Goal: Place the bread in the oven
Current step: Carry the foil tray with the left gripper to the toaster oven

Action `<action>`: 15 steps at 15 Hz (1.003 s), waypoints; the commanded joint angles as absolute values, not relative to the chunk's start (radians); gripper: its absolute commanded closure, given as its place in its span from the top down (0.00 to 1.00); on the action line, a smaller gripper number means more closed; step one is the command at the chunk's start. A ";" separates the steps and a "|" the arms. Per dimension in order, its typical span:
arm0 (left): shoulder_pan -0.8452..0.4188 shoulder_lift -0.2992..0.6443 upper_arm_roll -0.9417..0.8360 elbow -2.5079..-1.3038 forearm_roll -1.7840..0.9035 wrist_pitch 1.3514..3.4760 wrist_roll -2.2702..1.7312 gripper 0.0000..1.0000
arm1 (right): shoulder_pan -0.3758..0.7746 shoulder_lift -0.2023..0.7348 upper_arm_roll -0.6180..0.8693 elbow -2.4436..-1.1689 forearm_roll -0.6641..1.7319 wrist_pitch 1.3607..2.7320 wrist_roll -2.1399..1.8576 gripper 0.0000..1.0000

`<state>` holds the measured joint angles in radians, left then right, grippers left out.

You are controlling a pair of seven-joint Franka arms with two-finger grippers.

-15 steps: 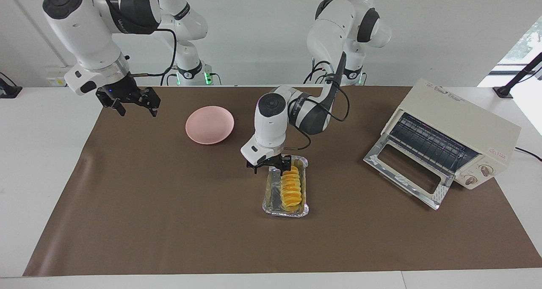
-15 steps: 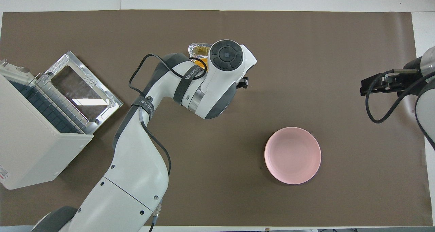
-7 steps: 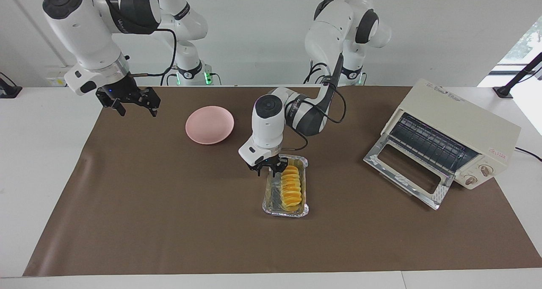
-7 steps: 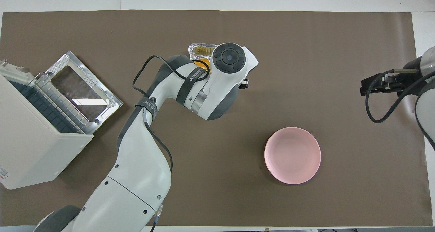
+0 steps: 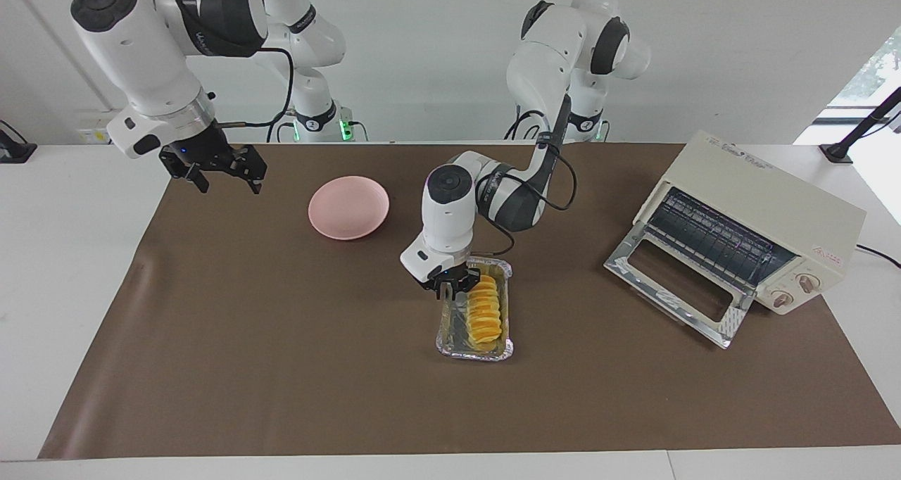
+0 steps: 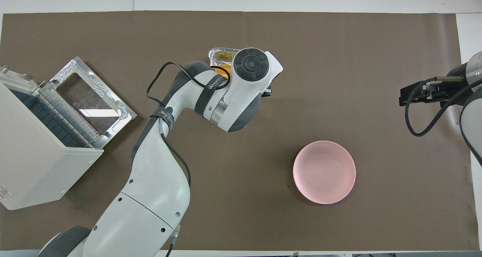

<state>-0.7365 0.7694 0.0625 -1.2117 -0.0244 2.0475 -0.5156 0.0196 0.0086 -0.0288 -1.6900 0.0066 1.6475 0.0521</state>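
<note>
A: Where's the bread (image 5: 485, 310)?

B: Lying in the crinkled foil tray (image 5: 473, 354), about midway along the brown mat (image 5: 281, 367), lengthwise away from the robots. Golden, ridged into slices. Not lifted, resting flat on the tray floor.

A: And relative to the oven (image 5: 767, 205)?

B: Well apart from it. Cream toaster oven at the left arm's end of the table, glass door (image 5: 676, 286) dropped fully open onto the mat, dark wire rack (image 5: 711, 241) showing inside, two knobs (image 5: 807, 281) on the front. Nothing on the rack.

A: Left gripper (image 5: 450, 288)?

B: Down low at the tray's end nearer the robots, right by the rim and just beside the loaf's nearer end. Pointing straight down. Open or closed — cannot tell from either view. Likewise whether touching foil or bread. Hidden under the wrist from overhead; only a sliver of tray (image 6: 220, 54) and a bit of loaf (image 6: 224, 66) visible there.

A: Right gripper (image 5: 218, 172)?

B: Waiting, raised over the mat's edge at the right arm's end of the table. Spread wide apart, holding nothing.

A: Anything else on the table?

B: A round pink plate (image 5: 348, 207) — nearer to the robots than the tray, toward the right arm's end, bare.
</note>
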 commanded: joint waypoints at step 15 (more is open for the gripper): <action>-0.735 0.594 0.475 -1.164 -0.218 1.556 -0.600 0.00 | 0.003 -0.009 -0.015 -1.707 -0.008 1.654 0.038 1.00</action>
